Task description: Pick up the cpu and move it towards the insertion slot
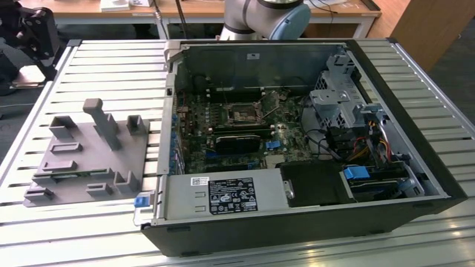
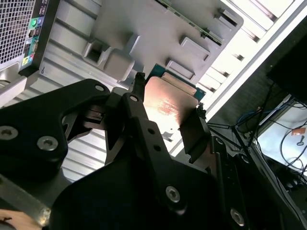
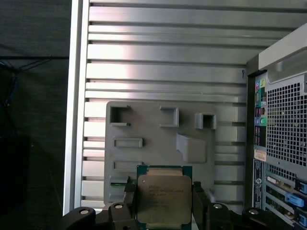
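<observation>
In the first wrist view the cpu [image 3: 160, 197], a flat square chip with a silvery top and a green edge, sits between two black fingers [image 3: 129, 195], with my gripper [image 3: 163, 201] shut on it. It hangs above the grey plastic fixture [image 3: 158, 134]. In the second wrist view the chip's top [image 2: 168, 103] looks coppery inside the gripper [image 2: 168, 109]. The insertion slot [image 1: 243, 115], a dark square socket in a silvery frame, lies on the green board inside the open computer case in the exterior view.
The grey fixture [image 1: 82, 161] with posts and recesses lies on the slatted metal table at the exterior view's left. The open case [image 1: 415, 206] takes up the middle and right; its back panel [image 3: 283, 120] stands beside the fixture. A long black module [image 1: 237, 143] lies near the socket.
</observation>
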Controlling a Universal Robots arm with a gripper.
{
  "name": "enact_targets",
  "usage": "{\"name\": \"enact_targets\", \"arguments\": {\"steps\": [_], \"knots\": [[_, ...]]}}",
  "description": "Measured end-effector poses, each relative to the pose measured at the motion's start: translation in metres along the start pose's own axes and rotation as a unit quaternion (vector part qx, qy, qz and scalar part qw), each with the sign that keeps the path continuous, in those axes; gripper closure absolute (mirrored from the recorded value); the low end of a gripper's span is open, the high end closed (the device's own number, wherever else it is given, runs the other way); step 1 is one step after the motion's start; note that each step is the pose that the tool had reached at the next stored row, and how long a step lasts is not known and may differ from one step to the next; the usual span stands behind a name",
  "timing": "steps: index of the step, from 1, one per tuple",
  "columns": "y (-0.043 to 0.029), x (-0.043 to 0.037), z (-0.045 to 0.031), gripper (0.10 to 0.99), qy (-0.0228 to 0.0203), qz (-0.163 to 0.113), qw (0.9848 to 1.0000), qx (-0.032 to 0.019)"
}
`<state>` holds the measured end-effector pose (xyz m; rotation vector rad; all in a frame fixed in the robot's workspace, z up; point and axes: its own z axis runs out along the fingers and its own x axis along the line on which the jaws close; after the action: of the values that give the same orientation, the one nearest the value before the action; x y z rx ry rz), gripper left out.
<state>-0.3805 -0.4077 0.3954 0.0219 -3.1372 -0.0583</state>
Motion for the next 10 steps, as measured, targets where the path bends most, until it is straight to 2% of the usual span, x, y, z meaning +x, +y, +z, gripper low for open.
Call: {"name": "enact_targets", "arguments": {"steps": [10], "knots": [[-0.0002, -0.0142, 0.0, 0.545, 0.0, 0.0, 1.0, 0.0]]}}
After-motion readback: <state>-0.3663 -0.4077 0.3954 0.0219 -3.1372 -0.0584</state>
